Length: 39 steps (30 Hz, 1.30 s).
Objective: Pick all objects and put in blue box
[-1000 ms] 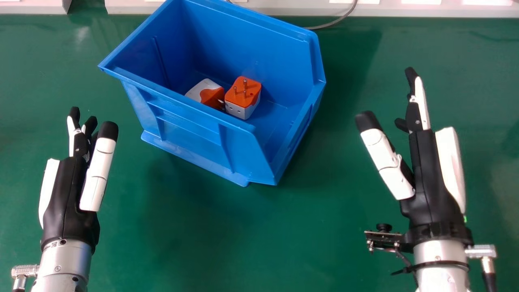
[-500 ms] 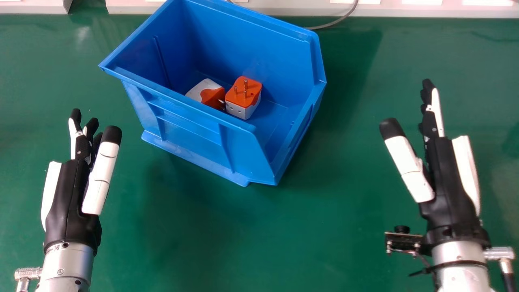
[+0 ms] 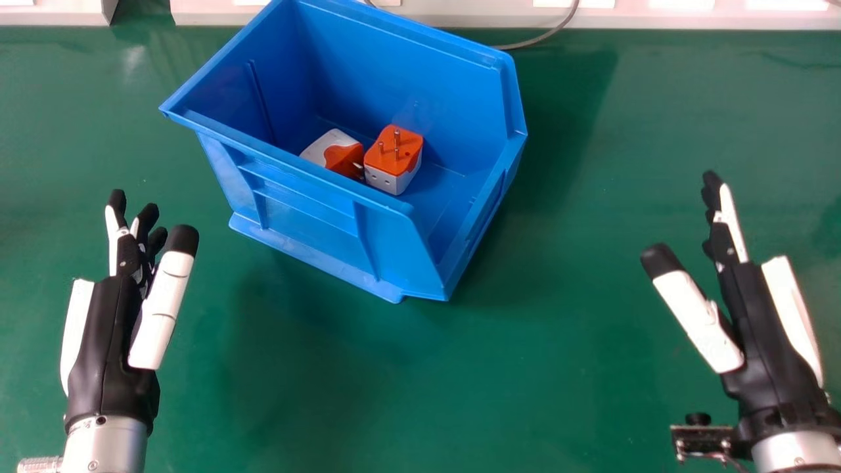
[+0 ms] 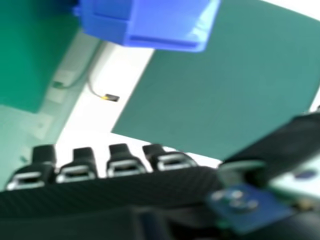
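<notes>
Back toward the near side has come the left hand (image 3: 108, 341), only a little, while the right hand (image 3: 765, 341) has drawn off more, nearer and farther out to the right; the blue box (image 3: 302, 217) sits where it sat.

Over on the left, well apart from the box, that left hand is open, its fingers loosely extended toward the far side and its thumb beside them, on the right.

Next comes the box, standing turned at an angle on the green table (image 3: 394, 394), left of the middle and toward the far side. Both plug adapters are already in it, down on its floor. The white and orange adapter (image 3: 343, 159) lies on the left, partly hidden by the near wall, with its pins toward its neighbour. Just beside it, on the right, the orange-topped adapter (image 3: 394, 157) has its three pins pointing up; I can't tell whether the two touch.

Behind the box, a grey cable (image 3: 552, 33) curves away to the right at the far side.

Farthest right, well clear of the box, the right hand is open too, fingers straight, thumb spread out on the left.
</notes>
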Each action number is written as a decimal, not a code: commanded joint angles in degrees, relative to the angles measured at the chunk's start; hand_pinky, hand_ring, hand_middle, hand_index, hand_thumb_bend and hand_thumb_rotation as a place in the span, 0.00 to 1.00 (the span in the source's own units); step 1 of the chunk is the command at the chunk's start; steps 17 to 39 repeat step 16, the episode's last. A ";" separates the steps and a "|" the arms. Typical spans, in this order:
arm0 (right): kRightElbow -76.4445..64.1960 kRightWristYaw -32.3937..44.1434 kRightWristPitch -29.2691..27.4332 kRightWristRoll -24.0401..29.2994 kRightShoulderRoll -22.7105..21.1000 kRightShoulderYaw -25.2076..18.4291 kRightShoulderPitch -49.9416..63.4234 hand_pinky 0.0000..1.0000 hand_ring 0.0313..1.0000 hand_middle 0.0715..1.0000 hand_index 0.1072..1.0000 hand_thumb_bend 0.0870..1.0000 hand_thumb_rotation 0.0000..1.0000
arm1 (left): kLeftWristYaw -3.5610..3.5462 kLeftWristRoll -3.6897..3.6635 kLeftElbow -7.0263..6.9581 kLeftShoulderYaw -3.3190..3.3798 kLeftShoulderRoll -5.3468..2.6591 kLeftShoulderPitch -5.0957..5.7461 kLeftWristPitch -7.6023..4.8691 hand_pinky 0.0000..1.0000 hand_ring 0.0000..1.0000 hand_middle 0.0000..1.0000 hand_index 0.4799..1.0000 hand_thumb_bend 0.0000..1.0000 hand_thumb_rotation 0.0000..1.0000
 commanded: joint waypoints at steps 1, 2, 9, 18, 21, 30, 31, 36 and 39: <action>-1.77 0.46 -1.34 1.10 -0.77 -1.14 0.73 0.95 1.00 1.00 1.00 0.60 1.00 | 0.64 0.23 -1.85 0.26 -0.23 1.43 -1.32 0.92 0.97 0.99 0.90 0.78 0.87; -2.04 0.81 -1.18 1.30 -0.80 -1.23 1.04 0.95 1.00 1.00 1.00 0.59 1.00 | 0.74 0.30 -2.19 0.25 -0.26 1.90 -1.35 0.92 0.96 0.98 0.90 0.78 0.87; -4.08 2.32 -0.23 2.58 -0.08 -1.72 3.70 0.98 1.00 1.00 1.00 0.55 1.00 | 0.86 -0.28 -3.47 1.15 0.25 4.42 -1.64 0.91 0.96 0.98 0.89 0.79 0.86; -6.73 2.51 0.87 2.92 1.61 -1.11 4.32 0.99 1.00 1.00 1.00 0.44 1.00 | 1.56 0.29 -3.71 2.19 0.43 5.38 -1.59 0.90 0.95 0.97 0.87 0.80 0.86; -6.73 2.51 0.87 2.92 1.61 -1.11 4.32 0.99 1.00 1.00 1.00 0.44 1.00 | 1.56 0.29 -3.71 2.19 0.43 5.38 -1.59 0.90 0.95 0.97 0.87 0.80 0.86; -6.73 2.51 0.87 2.92 1.61 -1.11 4.32 0.99 1.00 1.00 1.00 0.44 1.00 | 1.56 0.29 -3.71 2.19 0.43 5.38 -1.59 0.90 0.95 0.97 0.87 0.80 0.86; -6.73 2.51 0.87 2.92 1.61 -1.11 4.32 0.99 1.00 1.00 1.00 0.44 1.00 | 1.56 0.29 -3.71 2.19 0.43 5.38 -1.59 0.90 0.95 0.97 0.87 0.80 0.86; -6.73 2.51 0.87 2.92 1.61 -1.11 4.32 0.99 1.00 1.00 1.00 0.44 1.00 | 1.56 0.29 -3.71 2.19 0.43 5.38 -1.59 0.90 0.95 0.97 0.87 0.80 0.86; -6.73 2.51 0.87 2.92 1.61 -1.11 4.32 0.99 1.00 1.00 1.00 0.44 1.00 | 1.56 0.29 -3.71 2.19 0.43 5.38 -1.59 0.90 0.95 0.97 0.87 0.80 0.86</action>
